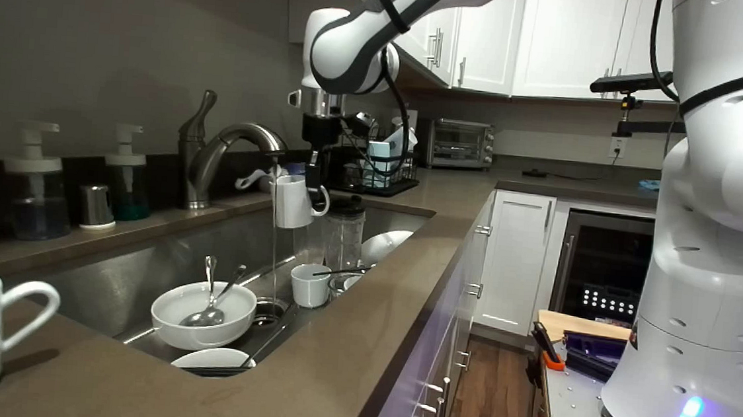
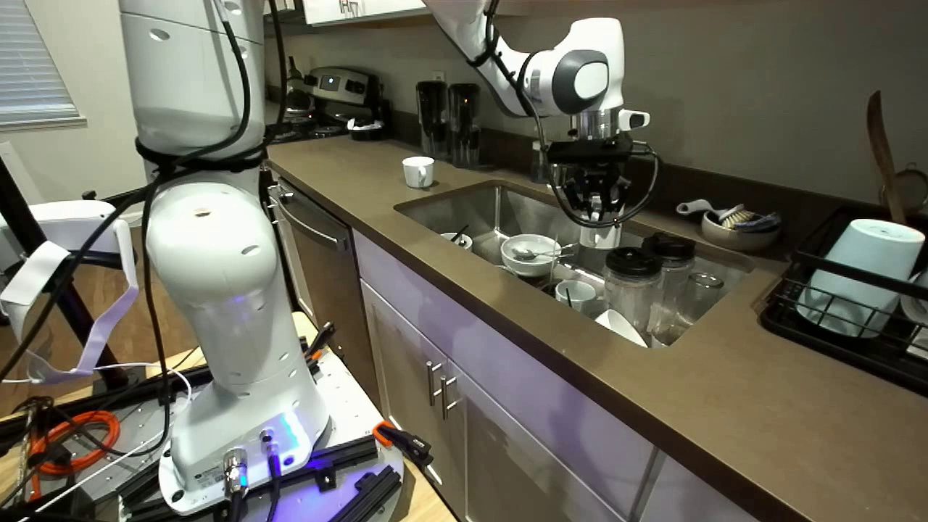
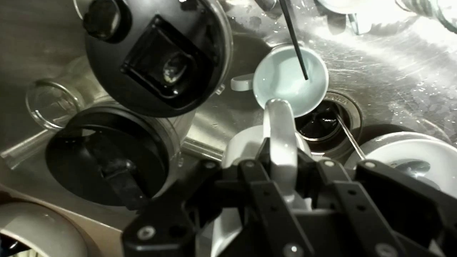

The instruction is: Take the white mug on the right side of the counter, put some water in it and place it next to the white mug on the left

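My gripper (image 1: 315, 194) is shut on the handle of a white mug (image 1: 292, 202), holding it above the sink beside the chrome faucet (image 1: 248, 134). In the wrist view the handle (image 3: 282, 139) stands between the fingers. The mug tilts slightly; its inside is hidden, so whether it holds water cannot be seen. A thin stream of water (image 1: 274, 254) falls from the spout along the mug's edge down to the drain; whether any enters the mug is unclear. The white mug on the left (image 2: 418, 172) stands upright on the counter (image 1: 406, 271), past the sink's end.
Below the held mug, the sink (image 1: 100, 280) contains a white bowl (image 1: 186, 336) with spoons, another white mug (image 3: 291, 82) and jars with black lids (image 2: 632, 262). Soap dispensers (image 1: 40, 209) line the wall side. A dish rack (image 2: 779, 319) stands past the sink's opposite end.
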You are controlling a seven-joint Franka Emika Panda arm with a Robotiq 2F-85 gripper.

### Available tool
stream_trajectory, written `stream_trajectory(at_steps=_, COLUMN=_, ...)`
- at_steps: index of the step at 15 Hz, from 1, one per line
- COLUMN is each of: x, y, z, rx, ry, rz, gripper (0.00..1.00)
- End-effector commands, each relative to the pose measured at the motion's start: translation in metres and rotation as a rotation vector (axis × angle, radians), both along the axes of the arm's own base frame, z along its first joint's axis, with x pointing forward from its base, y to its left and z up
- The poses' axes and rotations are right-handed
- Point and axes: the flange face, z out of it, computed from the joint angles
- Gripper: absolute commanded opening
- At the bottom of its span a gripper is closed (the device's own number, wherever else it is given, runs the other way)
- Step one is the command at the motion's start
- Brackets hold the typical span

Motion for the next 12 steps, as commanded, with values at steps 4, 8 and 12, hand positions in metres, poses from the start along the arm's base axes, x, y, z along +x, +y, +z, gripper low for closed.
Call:
stream_trajectory(at_steps=4, x=-0.005, y=0.054, z=-0.013, rx=0.004, ry=0.015, rz=0.047, gripper=0.04)
stream_trajectory(at_steps=8, x=-0.012, y=0.057, z=-0.021, rx=0.034, ry=0.027, rz=0.047, gripper=0.04)
stream_trajectory(at_steps=12, x=-0.011, y=0.054, z=-0.032, rx=0.022, ry=0.062, rz=0.053, gripper=0.10)
